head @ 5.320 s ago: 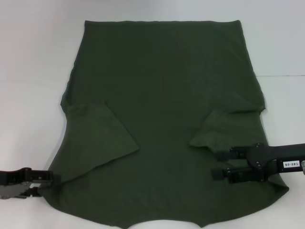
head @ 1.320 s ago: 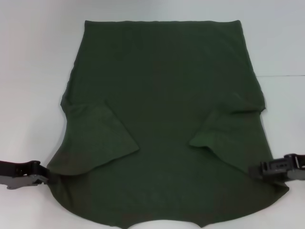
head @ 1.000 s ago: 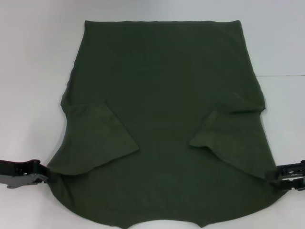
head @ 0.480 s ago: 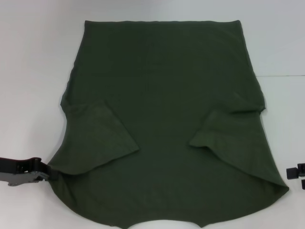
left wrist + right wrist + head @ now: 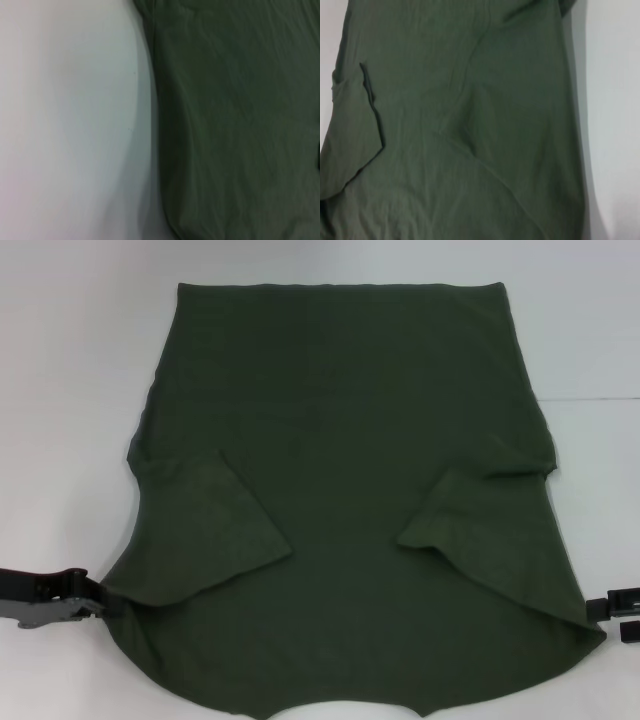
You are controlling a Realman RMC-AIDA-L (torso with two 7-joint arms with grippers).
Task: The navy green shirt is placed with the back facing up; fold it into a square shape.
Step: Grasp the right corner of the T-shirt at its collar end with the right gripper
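Observation:
The navy green shirt (image 5: 350,490) lies flat on the white table (image 5: 70,390), hem at the far side and both sleeves folded inward onto its body. My left gripper (image 5: 92,602) lies low on the table at the shirt's near left edge, its tip touching the fabric. My right gripper (image 5: 618,614) is at the frame's right edge, just beside the shirt's near right corner, open and empty. The left wrist view shows the shirt's edge (image 5: 225,125) beside bare table. The right wrist view shows the shirt (image 5: 470,125) with a folded sleeve.
White table surface (image 5: 590,340) surrounds the shirt on the left, right and far sides. A thin seam line in the table runs at the right (image 5: 600,398). The shirt's near edge reaches the bottom of the head view.
My right gripper left the folded right sleeve and drew out to the right, off the shirt, then came back slightly toward its near right corner. The left gripper barely moved.

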